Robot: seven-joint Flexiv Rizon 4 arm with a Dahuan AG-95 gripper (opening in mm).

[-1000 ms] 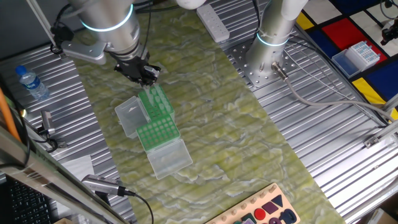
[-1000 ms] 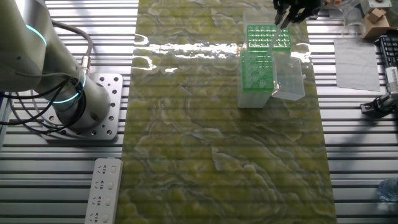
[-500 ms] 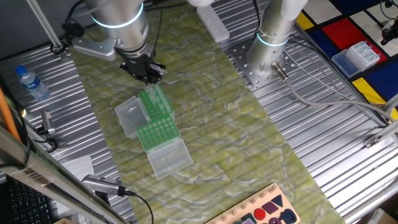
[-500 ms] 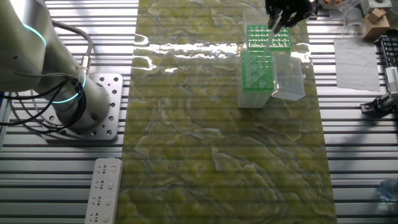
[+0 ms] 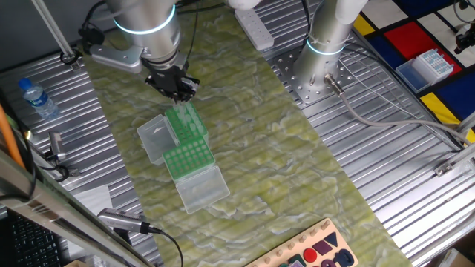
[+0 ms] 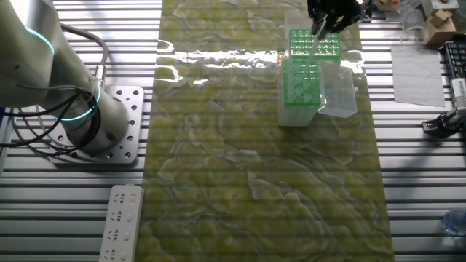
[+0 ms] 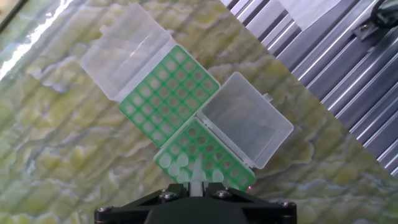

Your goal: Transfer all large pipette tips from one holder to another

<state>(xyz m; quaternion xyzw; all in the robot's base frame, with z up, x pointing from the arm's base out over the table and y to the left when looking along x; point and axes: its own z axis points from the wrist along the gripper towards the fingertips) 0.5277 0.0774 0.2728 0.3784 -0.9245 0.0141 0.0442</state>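
While the arm hangs over the far end of the green-marbled mat on the desk, the gripper sits just above the nearer-to-it of two green racks. In the hand view its jaws are pressed together on a single whitish pipette tip, held upright above the near rack, where a few more pale tips stand along the edge closest to the camera. The far rack touches the near one side to side, and its cells look mostly unfilled, though I cannot tell for certain. Each rack has a clear hinged lid lying open beside it. A water bottle lies on the ribbed metal well apart from the racks.
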